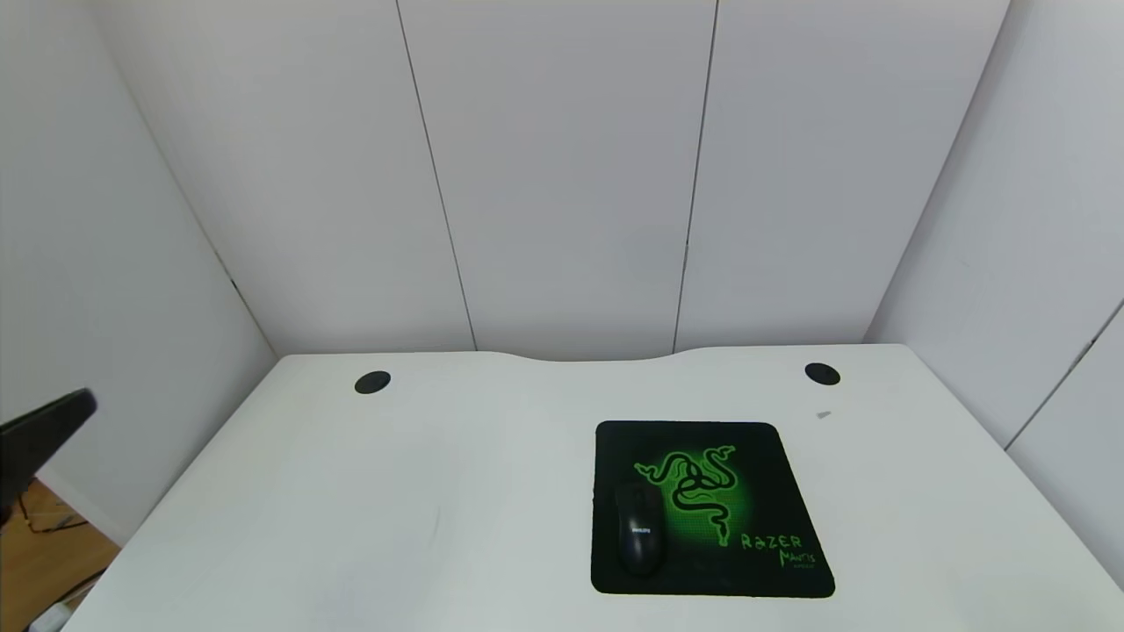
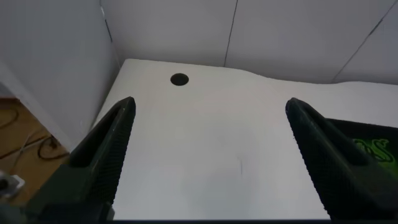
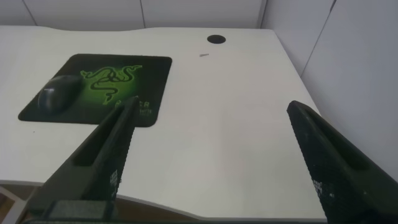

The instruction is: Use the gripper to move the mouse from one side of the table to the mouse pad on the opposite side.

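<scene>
On the mouse pad [image 1: 713,509] lies the mouse [image 1: 638,535]; both end effectors, left [image 2: 208,165] and right [image 3: 217,165], gape wide, empty.

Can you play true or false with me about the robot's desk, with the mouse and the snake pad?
1. The mouse sits on the mouse pad. True.
2. The mouse covers the green snake logo. False: it lies beside the logo, near the pad's left edge.
3. The left gripper holds the mouse. False: its fingers are spread wide with nothing between them, off by the left side of the table.
4. The right gripper is open and holds nothing. True.
5. The table has two round black holes near its back edge. True.
6. The pad lies on the table's left half. False: it lies on the right half.
</scene>
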Robot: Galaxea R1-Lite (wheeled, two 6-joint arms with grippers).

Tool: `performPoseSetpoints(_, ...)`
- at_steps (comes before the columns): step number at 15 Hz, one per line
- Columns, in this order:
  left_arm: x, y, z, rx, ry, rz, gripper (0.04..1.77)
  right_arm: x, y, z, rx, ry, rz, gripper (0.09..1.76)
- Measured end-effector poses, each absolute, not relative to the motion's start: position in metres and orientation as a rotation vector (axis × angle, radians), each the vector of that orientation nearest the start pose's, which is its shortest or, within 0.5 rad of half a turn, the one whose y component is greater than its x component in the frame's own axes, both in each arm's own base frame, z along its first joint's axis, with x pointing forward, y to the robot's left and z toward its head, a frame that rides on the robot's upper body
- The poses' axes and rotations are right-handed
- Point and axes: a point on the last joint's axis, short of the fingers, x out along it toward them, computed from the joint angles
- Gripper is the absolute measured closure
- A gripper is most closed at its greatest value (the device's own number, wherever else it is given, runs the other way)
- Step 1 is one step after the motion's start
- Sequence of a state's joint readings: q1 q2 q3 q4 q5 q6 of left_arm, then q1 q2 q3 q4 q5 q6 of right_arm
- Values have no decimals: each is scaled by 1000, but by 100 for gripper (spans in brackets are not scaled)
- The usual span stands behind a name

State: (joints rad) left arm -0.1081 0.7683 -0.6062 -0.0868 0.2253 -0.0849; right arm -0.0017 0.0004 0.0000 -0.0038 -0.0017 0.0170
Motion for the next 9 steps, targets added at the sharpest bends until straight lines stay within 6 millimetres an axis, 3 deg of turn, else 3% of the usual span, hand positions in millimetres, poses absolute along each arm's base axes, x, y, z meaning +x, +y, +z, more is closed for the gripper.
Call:
performPoseSetpoints(4, 27, 4, 247, 26, -67, 200, 9, -23, 0, 76, 17, -3, -4, 14)
performPoseSetpoints(9, -8, 9, 235, 57, -166, 319, 9, -23, 0, 76, 17, -4, -3, 14)
